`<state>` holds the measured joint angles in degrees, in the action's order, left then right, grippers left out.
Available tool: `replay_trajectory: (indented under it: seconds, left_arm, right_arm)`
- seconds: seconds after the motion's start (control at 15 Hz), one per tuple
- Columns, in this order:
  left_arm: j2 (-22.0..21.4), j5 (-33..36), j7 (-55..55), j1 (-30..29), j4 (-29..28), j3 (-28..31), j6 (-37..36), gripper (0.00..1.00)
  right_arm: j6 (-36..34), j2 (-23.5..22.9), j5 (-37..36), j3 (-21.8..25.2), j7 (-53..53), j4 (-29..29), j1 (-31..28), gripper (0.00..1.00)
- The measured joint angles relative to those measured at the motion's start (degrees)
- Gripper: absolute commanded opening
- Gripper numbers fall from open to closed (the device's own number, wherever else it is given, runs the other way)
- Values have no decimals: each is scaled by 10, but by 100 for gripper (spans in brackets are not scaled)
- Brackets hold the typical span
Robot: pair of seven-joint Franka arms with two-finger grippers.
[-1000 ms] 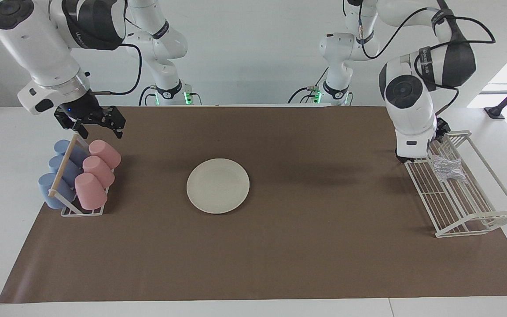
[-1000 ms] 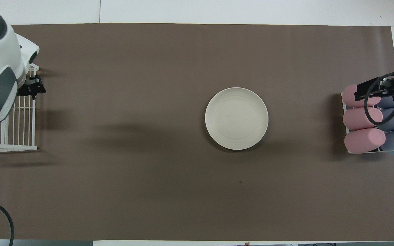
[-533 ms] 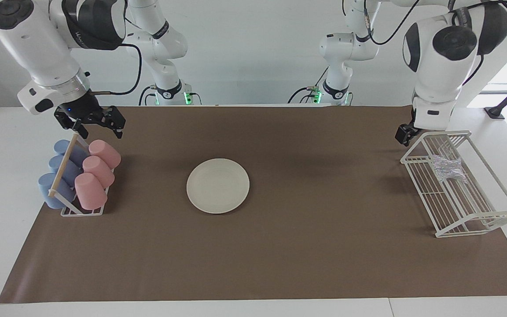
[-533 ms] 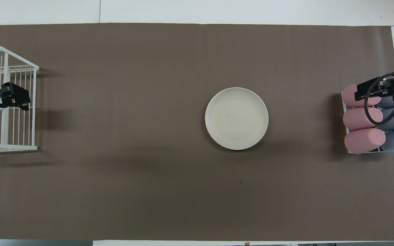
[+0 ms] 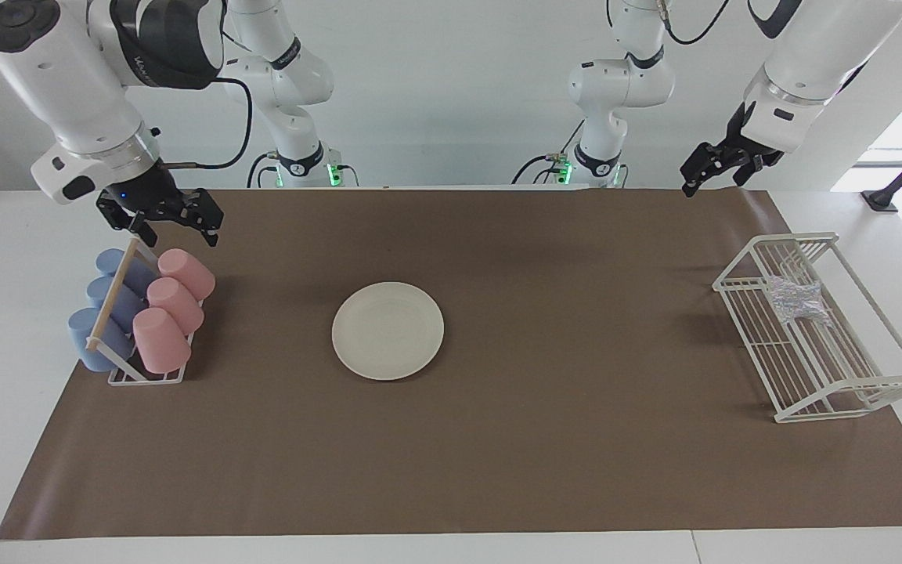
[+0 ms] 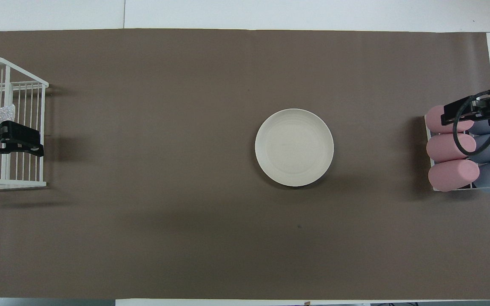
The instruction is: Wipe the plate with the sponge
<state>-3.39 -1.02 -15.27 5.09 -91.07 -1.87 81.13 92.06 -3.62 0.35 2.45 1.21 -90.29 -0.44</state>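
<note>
Your left gripper [image 5: 713, 170] and right gripper [image 5: 171, 223] both hang empty with fingers spread, the sponge [image 5: 795, 300] in the rack [image 5: 835, 368], the plate [image 5: 387, 330] mid-table.

The left arm's black two-finger gripper [image 5: 708, 171] hangs high in the air at the left arm's end of the table, its white wrist slanting down from above, fingers spread apart and holding nothing; the right arm's black two-finger gripper [image 5: 163, 221] hangs high at the right arm's end, pointing straight down, fingers apart and empty; that arm waits.
</note>
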Motion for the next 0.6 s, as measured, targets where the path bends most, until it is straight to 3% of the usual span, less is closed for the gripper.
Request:
replay_trajectory:
  seconds: [0.6]
  left_arm:
    - [12,-2,0,2,-23,-2,38,100]
  right_arm:
    - [0,0,0,0,0,0,0,100]
